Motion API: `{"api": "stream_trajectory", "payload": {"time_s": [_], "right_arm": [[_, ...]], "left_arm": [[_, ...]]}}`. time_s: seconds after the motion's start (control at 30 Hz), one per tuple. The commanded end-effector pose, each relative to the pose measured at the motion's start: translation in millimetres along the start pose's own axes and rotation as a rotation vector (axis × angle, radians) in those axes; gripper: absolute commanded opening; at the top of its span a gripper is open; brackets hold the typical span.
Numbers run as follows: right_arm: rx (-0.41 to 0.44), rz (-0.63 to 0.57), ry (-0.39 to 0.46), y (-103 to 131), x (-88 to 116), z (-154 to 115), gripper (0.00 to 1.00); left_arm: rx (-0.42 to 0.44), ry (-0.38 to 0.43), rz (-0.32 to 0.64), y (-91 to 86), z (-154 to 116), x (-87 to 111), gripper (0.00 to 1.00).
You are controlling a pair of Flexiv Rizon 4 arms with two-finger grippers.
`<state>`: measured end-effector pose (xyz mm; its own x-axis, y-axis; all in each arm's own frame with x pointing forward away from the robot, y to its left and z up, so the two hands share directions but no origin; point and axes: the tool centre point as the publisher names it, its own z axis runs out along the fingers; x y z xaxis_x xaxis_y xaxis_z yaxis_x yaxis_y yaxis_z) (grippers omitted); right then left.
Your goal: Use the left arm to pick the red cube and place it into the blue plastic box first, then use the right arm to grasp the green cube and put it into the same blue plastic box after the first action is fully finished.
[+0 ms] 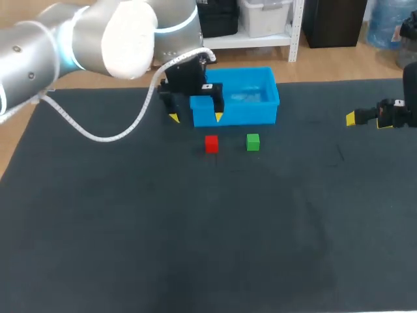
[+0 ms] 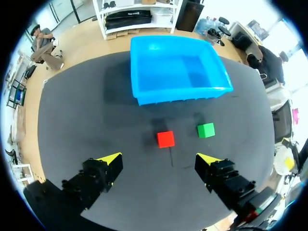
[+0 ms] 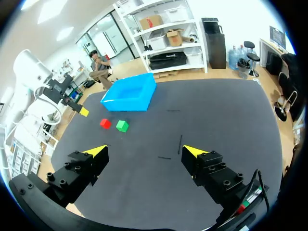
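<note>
Left gripper (image 2: 159,161): fingers spread wide, holding nothing. It hangs above the red cube (image 1: 211,143), which lies just ahead between the finger lines. This looks like lining up for the first pick.
Red cube: on the table (image 1: 130,228) toward the far edge, just in front of the box (image 1: 247,109), untouched.
Green cube (image 1: 253,141): beside the red cube on its right, not touching it.
Box: at the middle of the far edge, open on top and empty.
Right gripper (image 3: 145,153): spread and empty at the right edge, likely waiting its turn.
</note>
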<state>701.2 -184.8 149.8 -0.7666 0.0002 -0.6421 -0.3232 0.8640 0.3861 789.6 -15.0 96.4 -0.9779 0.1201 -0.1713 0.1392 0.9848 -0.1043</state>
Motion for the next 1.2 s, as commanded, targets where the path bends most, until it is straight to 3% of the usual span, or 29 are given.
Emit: {"api": "stream_trajectory", "payload": {"time_s": [0.03,0.7,1.2], "right_arm": [[0.001,-0.001,0.0,0.0,0.3,-0.3,1.0],[0.001,-0.001,0.0,0.0,0.3,-0.3,1.0],[0.001,-0.001,0.0,0.0,0.3,-0.3,1.0]], "left_arm": [[-0.005,0.008,-0.007,-3.4,8.5,-5.7,1.0],[-0.051,0.04,-0.033,-9.2,48.5,0.9,1.0],[-0.078,0.053,-0.042,-15.5,67.9,-5.0,1.0]]}}
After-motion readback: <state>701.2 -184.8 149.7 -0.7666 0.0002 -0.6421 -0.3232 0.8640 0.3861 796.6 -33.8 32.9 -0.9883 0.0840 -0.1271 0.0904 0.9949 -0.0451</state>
